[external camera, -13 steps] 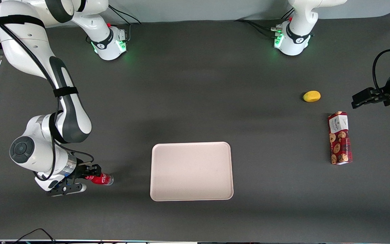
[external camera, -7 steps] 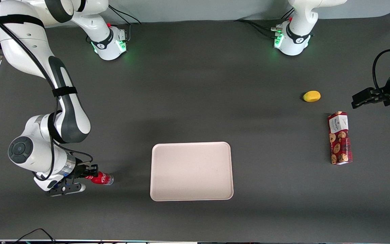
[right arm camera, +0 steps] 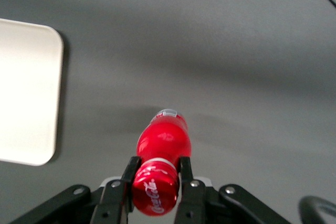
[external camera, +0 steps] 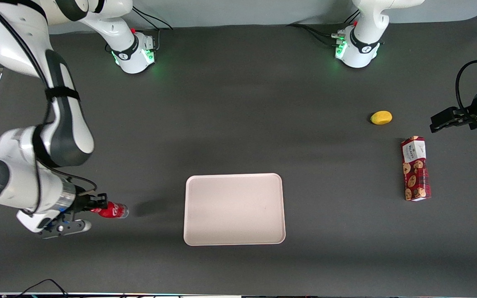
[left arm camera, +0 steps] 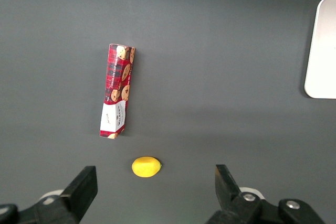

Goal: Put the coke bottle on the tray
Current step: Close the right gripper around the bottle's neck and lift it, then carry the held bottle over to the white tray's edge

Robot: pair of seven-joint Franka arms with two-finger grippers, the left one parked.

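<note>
The coke bottle (external camera: 112, 210) is small and red with white script; my gripper (external camera: 97, 205) is shut on its capped end and holds it above the table, toward the working arm's end. Its shadow falls on the table between it and the tray. In the right wrist view the bottle (right arm camera: 163, 142) sits between the two black fingers (right arm camera: 129, 171) of my gripper (right arm camera: 156, 174), clear base pointing away. The tray (external camera: 234, 209), off-white and flat with a low rim, lies in the middle of the table near the front camera; its corner also shows in the right wrist view (right arm camera: 26, 93).
A long red cookie box (external camera: 415, 174) and a yellow lemon (external camera: 381, 117) lie toward the parked arm's end of the table. Both show in the left wrist view, box (left arm camera: 116, 90) and lemon (left arm camera: 146, 166). The arm bases stand at the table's back edge.
My gripper has risen with the bottle in it, lifting it off the table; it and the arm now show shifted away from the tray. The tray, box and lemon have not moved.
</note>
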